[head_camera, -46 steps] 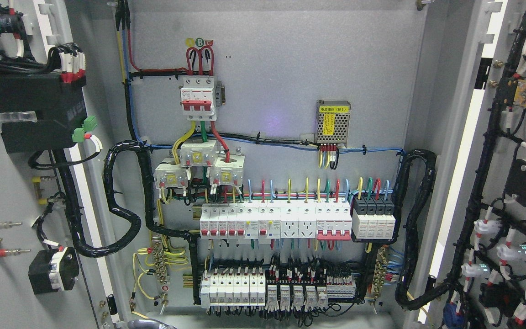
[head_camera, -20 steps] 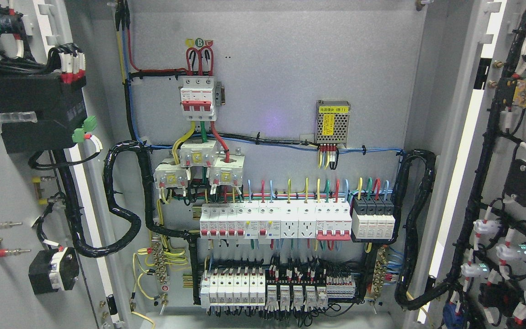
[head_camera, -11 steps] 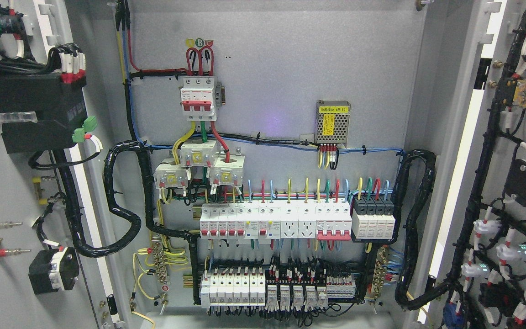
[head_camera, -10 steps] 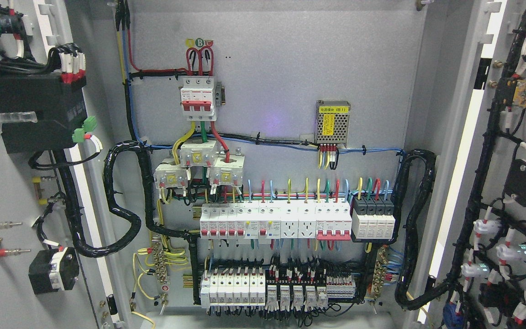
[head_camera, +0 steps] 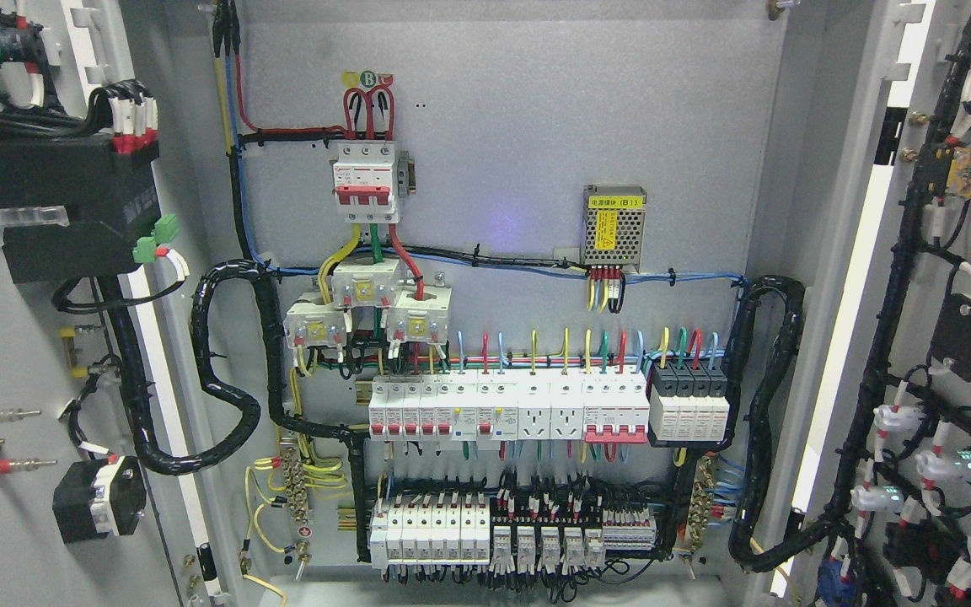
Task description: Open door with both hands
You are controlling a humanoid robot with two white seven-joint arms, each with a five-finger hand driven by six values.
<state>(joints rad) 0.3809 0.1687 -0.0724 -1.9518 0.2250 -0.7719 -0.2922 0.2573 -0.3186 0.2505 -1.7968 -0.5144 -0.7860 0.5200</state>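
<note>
Grey steel cabinet doors, left door (head_camera: pixel 5 337) and right door (head_camera: pixel 957 101), stand swung wide, baring the breaker rows (head_camera: pixel 506 409) on the backplate (head_camera: pixel 519 110); neither robot hand shows, so their grip is unknowable.

Grey back panel (head_camera: pixel 519 126) of the cabinet, carrying the mounted parts. Upper left: a white breaker with red levers (head_camera: pixel 365 182). Right of it: a perforated metal power supply with a yellow label (head_camera: pixel 614 224). Below the breaker: three white blocks (head_camera: pixel 367 308) in a cluster. Lower down, two rows: white breakers and sockets (head_camera: pixel 509 409), ending in a black-topped module (head_camera: pixel 689 403); beneath, small breakers and relays (head_camera: pixel 502 535). Black wire bundles (head_camera: pixel 228 371) loop at either side.
</note>
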